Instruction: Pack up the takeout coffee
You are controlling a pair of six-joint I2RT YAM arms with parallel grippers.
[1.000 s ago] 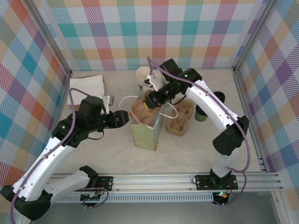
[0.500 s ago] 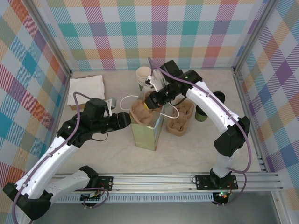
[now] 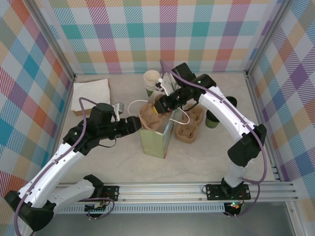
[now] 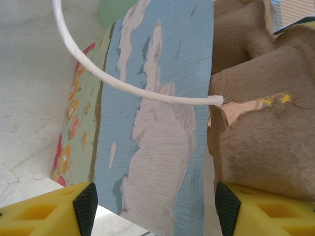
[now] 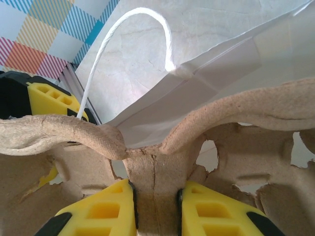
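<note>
Two grippers at the paper bag (image 3: 155,140): right gripper (image 5: 156,209) clamped the cup carrier (image 5: 147,162), best lowered level, while left gripper (image 4: 153,202) stood spread astride the bag's wall, empty

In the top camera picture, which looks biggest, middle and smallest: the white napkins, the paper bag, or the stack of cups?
1. White napkins and paper bag: about the same, too close to rank.
2. Stack of cups: smallest.
</note>
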